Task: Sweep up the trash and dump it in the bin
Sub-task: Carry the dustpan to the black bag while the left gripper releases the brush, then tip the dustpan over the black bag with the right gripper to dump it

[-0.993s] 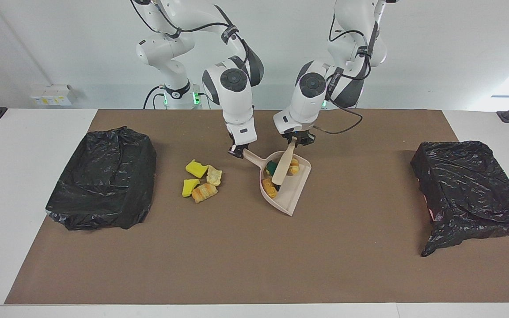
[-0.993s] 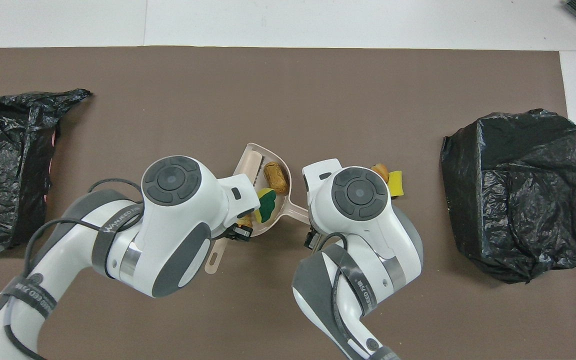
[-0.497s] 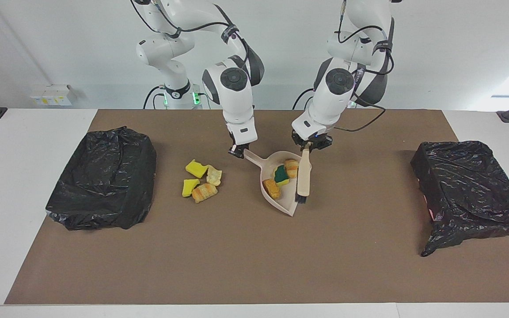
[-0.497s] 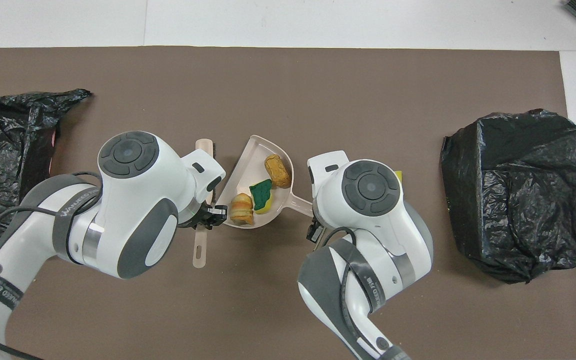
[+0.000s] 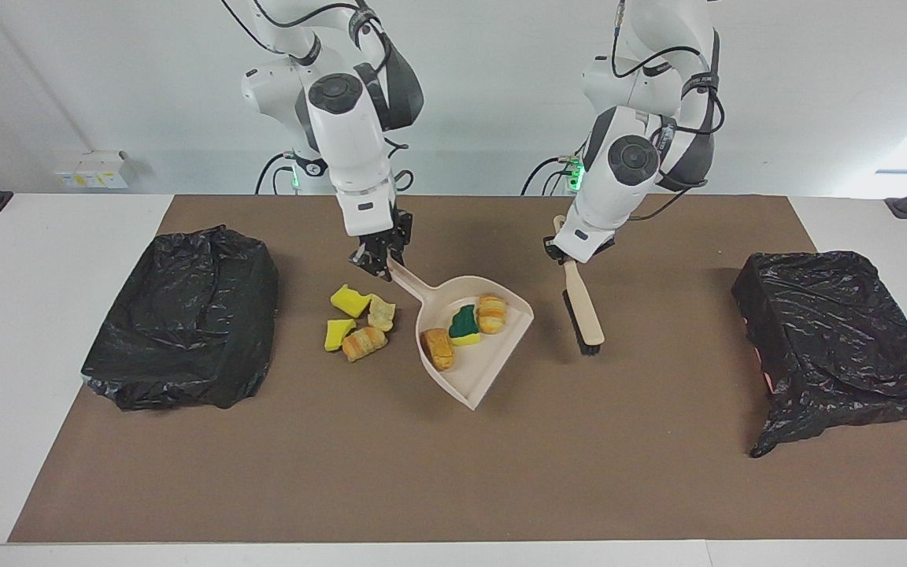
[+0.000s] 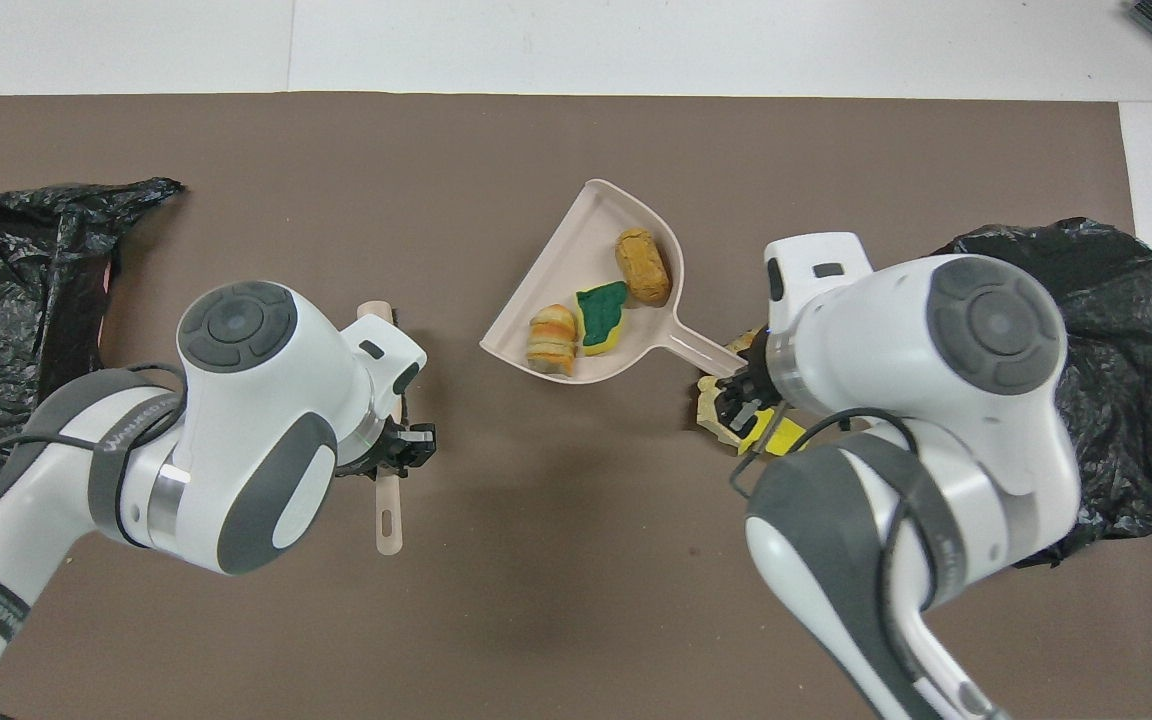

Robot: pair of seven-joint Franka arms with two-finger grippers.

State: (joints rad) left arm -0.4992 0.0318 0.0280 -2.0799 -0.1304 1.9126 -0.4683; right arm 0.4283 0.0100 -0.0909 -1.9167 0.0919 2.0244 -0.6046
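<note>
Yellow trash under right gripper

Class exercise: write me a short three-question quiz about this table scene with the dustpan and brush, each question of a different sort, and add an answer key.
1. True or false: the dustpan is empty.
2. How many trash pieces lie on the mat beside the pan?
3. Which pincer holds the brush: A) left pincer B) right pincer?

Key
1. False: three pieces lie in it.
2. Four.
3. A; the right pincer grips the dustpan's handle.
</note>
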